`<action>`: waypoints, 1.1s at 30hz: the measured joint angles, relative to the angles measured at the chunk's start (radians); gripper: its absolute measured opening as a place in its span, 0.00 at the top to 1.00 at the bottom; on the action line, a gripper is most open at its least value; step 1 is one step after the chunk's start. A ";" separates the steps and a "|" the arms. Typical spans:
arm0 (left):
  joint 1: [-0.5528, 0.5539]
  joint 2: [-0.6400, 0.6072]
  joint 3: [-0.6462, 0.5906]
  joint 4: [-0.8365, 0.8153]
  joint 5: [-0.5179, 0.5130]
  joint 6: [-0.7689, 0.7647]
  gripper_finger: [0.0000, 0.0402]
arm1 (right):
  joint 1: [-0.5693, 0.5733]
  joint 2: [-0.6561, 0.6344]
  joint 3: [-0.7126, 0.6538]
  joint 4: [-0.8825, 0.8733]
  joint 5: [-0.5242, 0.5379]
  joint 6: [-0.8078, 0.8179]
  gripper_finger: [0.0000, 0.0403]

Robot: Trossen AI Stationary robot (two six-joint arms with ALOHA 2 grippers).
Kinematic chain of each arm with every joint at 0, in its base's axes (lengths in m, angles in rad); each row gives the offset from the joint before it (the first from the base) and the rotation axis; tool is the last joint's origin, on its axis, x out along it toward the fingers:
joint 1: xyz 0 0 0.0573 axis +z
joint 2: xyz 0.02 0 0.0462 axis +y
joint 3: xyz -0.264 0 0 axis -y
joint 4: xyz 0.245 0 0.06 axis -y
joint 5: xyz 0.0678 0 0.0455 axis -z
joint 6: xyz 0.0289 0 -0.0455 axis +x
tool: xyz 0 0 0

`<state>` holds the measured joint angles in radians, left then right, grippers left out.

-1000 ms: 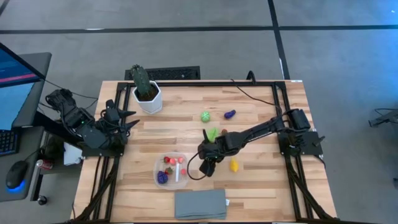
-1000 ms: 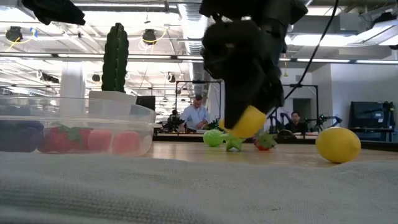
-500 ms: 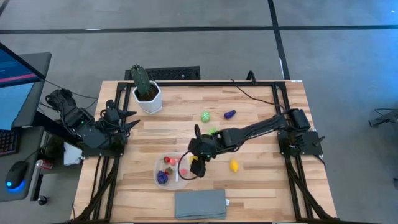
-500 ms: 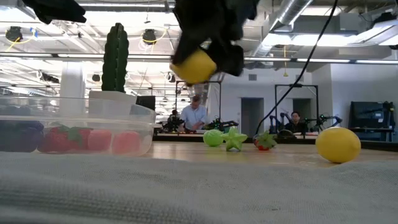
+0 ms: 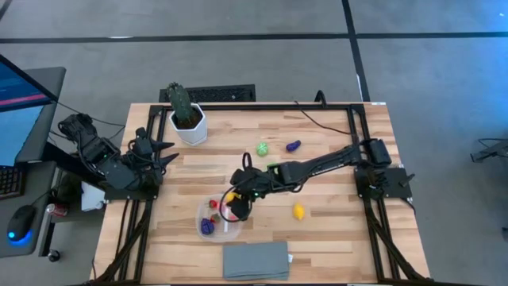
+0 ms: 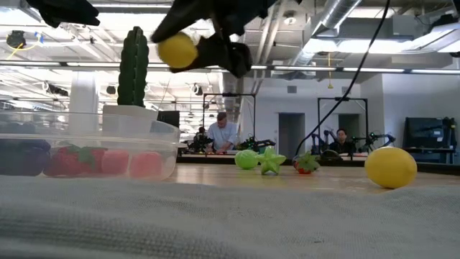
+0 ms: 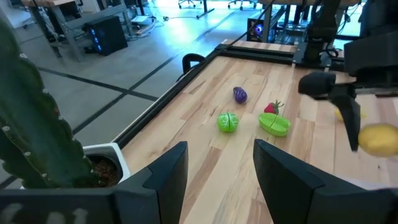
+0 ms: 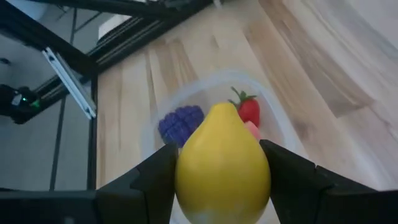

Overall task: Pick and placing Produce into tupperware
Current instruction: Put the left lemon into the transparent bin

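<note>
My right gripper [image 5: 236, 200] reaches across the table and is shut on a yellow pear-shaped toy fruit [image 8: 222, 163], which hangs high in the low view [image 6: 177, 51]. It hovers over the right part of the clear tupperware [image 5: 208, 222]. Inside the container lie purple grapes [image 8: 181, 122], a strawberry [image 8: 249, 109] and pink pieces. More produce rests on the wood: a green ball [image 5: 262, 148], a purple piece [image 5: 293, 145], a green star [image 5: 272, 168] and a yellow lemon [image 5: 298, 211]. My left gripper [image 7: 219, 147] waits open at the table's left edge. My right gripper pinches the yellow fruit's wide body [image 8: 186, 177] between its two fingers [image 8: 152, 180], one on either side. The fruit is lifted clear of the table, above the tupperware [image 6: 86, 147].
A cactus in a white pot [image 5: 186, 114] stands at the far left corner. A folded grey cloth [image 5: 255, 260] lies at the near edge, just below the tupperware. Black rails frame the table's sides. Bare wood lies to the right of the lemon.
My right gripper has risen from just above the table and swung toward the table's left, carrying the yellow fruit from beside the lemon to a spot above the tupperware. The fruit has gone from near the wood to well above the container's rim.
</note>
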<state>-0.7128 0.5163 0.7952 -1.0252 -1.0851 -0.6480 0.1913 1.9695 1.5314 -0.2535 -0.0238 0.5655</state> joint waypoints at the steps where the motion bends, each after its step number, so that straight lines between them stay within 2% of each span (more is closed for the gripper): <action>1: 0.000 0.000 0.000 0.000 0.000 0.000 0.57 | -0.002 0.009 0.000 0.019 0.000 0.000 0.42; 14: 0.000 0.000 0.000 -0.001 0.006 0.009 0.57 | -0.002 0.156 -0.001 0.257 -0.046 0.057 0.42; 33: 0.000 0.000 0.000 -0.001 0.000 0.009 0.57 | -0.010 0.181 -0.001 0.261 -0.054 0.047 0.42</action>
<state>-0.7128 0.5163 0.7952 -1.0264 -1.0855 -0.6392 0.1814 2.1502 1.5303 0.0072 -0.0780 0.6121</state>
